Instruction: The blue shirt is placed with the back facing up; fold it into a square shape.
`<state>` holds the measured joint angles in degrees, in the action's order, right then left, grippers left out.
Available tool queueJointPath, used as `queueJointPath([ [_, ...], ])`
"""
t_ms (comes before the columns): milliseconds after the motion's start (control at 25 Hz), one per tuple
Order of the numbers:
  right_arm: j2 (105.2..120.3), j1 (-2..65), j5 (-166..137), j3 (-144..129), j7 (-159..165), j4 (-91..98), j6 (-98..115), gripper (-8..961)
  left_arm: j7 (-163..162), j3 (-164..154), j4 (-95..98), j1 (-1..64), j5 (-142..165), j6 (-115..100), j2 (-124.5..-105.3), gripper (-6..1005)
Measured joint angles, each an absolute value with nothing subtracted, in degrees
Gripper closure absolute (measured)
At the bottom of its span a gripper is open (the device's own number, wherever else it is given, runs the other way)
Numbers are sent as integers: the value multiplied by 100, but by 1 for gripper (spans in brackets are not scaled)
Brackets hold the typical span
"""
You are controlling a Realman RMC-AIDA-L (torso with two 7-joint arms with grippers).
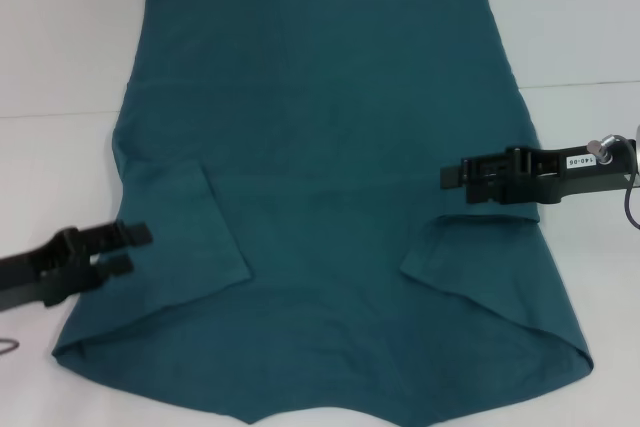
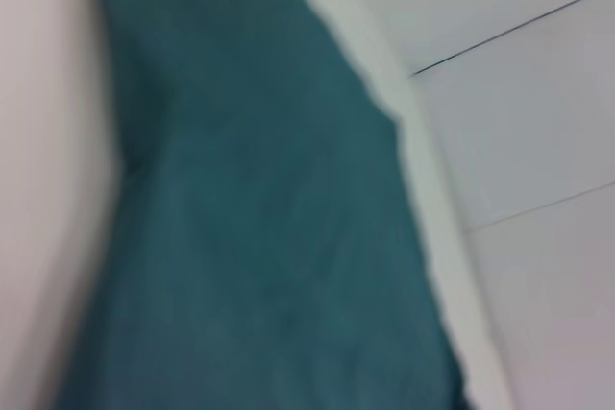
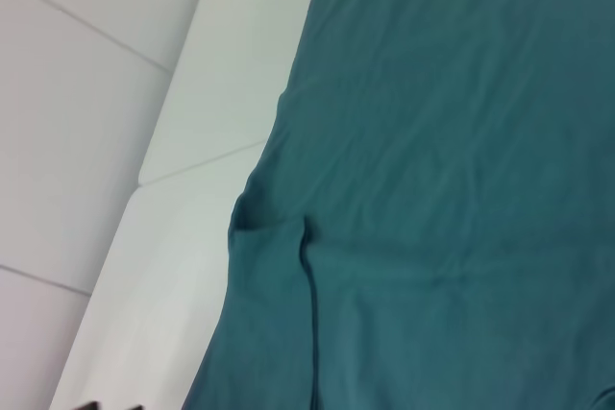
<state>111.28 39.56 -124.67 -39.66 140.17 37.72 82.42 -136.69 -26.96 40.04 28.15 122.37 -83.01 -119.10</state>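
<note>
Right claw (image 1: 447,177) over plain blue shirt (image 1: 330,147), sleeves folded in.

Free room and obstacles. Bare white table (image 1: 60,37) is seen on both sides of the shirt (image 1: 320,147) and beyond its far hem. The near left edge is overhung by the left gripper (image 1: 125,249), the right edge by the right gripper (image 1: 452,179).

One blue shirt (image 1: 330,177), one left claw (image 1: 128,249), one right claw (image 1: 452,176)
</note>
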Motion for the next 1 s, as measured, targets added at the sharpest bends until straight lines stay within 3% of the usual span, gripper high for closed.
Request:
queueJointPath([
  [1000,11153,3894,-12492,-4046,13988,3717,8201,283,-14224,-2218,4223,2327,12938,-8066,-11930,371],
])
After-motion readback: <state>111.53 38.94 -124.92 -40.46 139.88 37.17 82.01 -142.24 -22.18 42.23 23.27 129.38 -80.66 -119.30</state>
